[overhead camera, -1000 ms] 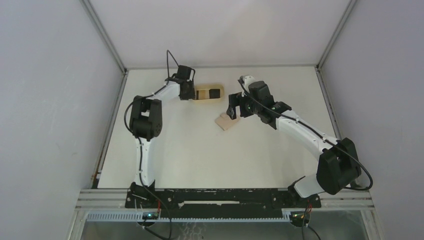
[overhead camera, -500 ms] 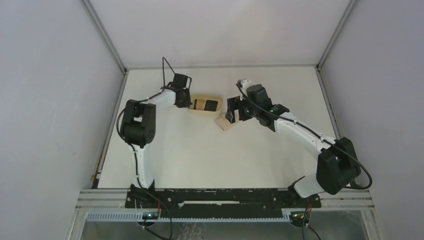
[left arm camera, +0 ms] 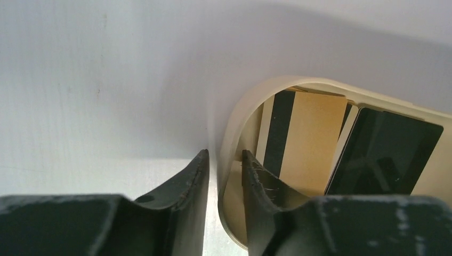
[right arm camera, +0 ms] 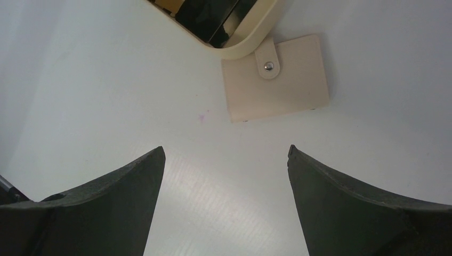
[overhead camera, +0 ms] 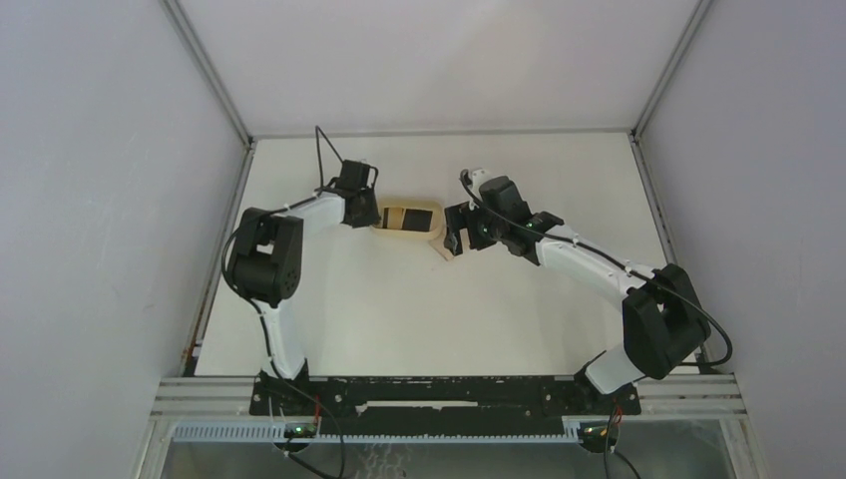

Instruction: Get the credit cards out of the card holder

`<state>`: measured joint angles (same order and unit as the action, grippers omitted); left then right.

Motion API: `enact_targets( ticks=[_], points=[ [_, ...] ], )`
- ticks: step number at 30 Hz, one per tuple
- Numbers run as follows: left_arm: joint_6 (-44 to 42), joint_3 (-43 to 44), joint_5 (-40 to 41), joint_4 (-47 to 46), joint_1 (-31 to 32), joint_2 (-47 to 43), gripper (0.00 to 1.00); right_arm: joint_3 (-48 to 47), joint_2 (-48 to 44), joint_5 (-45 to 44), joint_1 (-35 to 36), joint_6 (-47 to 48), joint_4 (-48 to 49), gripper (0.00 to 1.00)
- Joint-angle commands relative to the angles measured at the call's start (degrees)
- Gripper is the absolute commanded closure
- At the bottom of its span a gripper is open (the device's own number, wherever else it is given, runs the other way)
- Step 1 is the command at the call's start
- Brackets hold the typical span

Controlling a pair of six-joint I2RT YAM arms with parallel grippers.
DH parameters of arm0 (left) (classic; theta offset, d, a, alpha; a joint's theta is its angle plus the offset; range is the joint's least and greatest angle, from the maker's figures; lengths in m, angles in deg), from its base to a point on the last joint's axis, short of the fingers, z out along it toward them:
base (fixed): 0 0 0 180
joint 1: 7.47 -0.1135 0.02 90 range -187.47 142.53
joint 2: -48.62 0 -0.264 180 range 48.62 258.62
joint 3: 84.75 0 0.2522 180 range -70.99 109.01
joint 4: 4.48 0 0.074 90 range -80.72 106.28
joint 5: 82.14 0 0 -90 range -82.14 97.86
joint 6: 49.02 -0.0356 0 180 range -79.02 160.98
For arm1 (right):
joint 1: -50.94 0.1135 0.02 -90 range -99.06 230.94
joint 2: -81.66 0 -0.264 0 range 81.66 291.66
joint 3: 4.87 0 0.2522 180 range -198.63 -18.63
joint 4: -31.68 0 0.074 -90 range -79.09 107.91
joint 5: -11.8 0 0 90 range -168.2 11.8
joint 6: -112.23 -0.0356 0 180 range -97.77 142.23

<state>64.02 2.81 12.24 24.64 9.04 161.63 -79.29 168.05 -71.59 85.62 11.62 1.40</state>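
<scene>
The card holder (right arm camera: 275, 79), a flat beige wallet, lies closed on the table with its tab snapped down, touching the end of the oval tray (right arm camera: 250, 40). In the tray lie two credit cards: a tan card (left arm camera: 306, 136) with a black stripe and a black card (left arm camera: 384, 152). My left gripper (left arm camera: 224, 153) straddles the tray's rim (left arm camera: 234, 122), one finger outside and one inside, jaws slightly apart with a sliver of table showing beside the rim. My right gripper (right arm camera: 226, 149) hangs wide open over bare table just short of the card holder (overhead camera: 444, 244), holding nothing.
The oval light-wood tray (overhead camera: 404, 205) sits mid-table between the two grippers. The left gripper (overhead camera: 369, 215) is at its left end, the right gripper (overhead camera: 454, 230) at its right end. Grey walls close in the table on three sides.
The left gripper came nearer and dragged the tray with it, up against the card holder. Its jaws closed on the rim, then eased apart. The right gripper shifted slightly left, still open.
</scene>
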Motion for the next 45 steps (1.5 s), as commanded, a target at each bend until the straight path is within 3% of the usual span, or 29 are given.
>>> enact_targets(
  ticks=[1,5,11,16,23,32,37,45],
  points=[
    [1.6,-1.6,0.5,-0.5,0.6,-3.1,0.56,-0.1,0.0,-1.6,0.9,-0.7,1.6,0.05],
    [1.1,-1.5,0.7,-0.4,0.7,-4.7,0.37,-0.1,0.5,-1.9,1.1,-0.3,2.2,0.05],
    [-0.3,0.7,2.4,1.9,0.6,-9.8,0.25,0.0,1.6,-1.1,0.9,0.2,3.8,0.04],
    [-1.2,2.6,3.1,3.3,0.6,-14.9,0.09,-0.1,3.4,0.1,0.3,-0.1,5.7,0.04],
    [-0.4,0.9,-0.3,4.0,0.4,-22.8,0.06,0.0,6.5,1.5,-0.5,-0.2,8.1,0.05],
    [-2.1,-7.2,-0.5,2.8,-0.2,-32.2,0.00,-1.5,11.9,4.6,-2.2,-0.9,9.3,0.15],
    [-2.1,-9.1,-12.4,1.1,-0.8,-31.4,0.00,-2.7,15.7,3.2,-2.0,-2.0,9.6,0.17],
    [-5.4,-10.7,-20.0,1.6,-0.8,-37.0,0.00,-6.1,17.3,0.0,-1.9,-1.3,10.3,0.18]
  ],
)
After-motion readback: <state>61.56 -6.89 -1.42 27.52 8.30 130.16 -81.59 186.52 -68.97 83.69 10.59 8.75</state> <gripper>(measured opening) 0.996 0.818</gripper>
